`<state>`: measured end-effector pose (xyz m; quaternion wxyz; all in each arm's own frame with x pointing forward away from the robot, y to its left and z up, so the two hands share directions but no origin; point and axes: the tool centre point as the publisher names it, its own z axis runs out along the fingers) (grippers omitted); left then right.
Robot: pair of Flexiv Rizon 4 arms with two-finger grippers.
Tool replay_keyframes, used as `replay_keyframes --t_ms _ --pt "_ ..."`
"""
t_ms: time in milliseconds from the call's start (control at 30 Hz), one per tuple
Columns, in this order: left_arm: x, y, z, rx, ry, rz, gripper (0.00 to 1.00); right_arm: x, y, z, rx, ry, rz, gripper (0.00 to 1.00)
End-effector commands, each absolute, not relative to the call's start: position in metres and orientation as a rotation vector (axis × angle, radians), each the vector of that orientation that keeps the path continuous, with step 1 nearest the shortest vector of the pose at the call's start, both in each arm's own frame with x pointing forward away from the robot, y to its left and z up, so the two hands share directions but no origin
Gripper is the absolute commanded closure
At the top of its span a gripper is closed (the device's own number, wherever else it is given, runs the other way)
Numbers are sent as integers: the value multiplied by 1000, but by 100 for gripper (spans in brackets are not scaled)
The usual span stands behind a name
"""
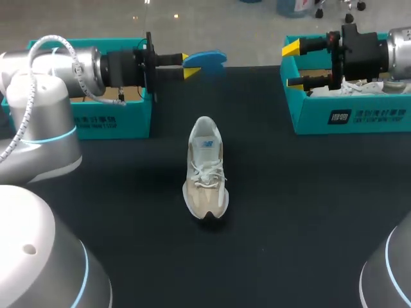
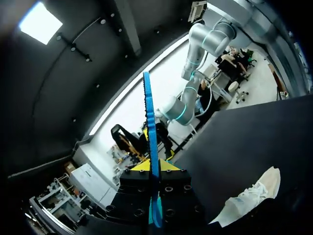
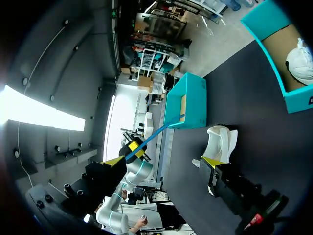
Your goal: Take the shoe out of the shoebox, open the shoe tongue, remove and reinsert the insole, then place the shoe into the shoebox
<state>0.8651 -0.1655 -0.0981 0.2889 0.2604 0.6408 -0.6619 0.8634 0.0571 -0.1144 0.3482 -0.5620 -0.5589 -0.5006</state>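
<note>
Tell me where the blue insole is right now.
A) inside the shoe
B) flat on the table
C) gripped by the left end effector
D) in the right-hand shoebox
C: the left end effector is shut on the blue insole, well apart from the shoe on the table.
</note>
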Motion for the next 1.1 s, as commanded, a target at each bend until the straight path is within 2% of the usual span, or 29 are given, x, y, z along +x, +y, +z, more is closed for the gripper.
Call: replay_keyframes --t_ms 33,400,767,1100 --pt "872 -163 -99 353 1901 -2415 100 863 58 -115 -1460 -1450 -1297 0" --pt "872 -163 -99 353 1901 -2415 100 863 58 -115 -1460 -1450 -1297 0" --pt "857 -162 -91 -375 2305 -2654 100 863 58 -115 -1460 -1450 -1297 0" --pt "862 -160 -95 -455 2366 -2686 100 863 58 -115 -1460 -1450 -1297 0"
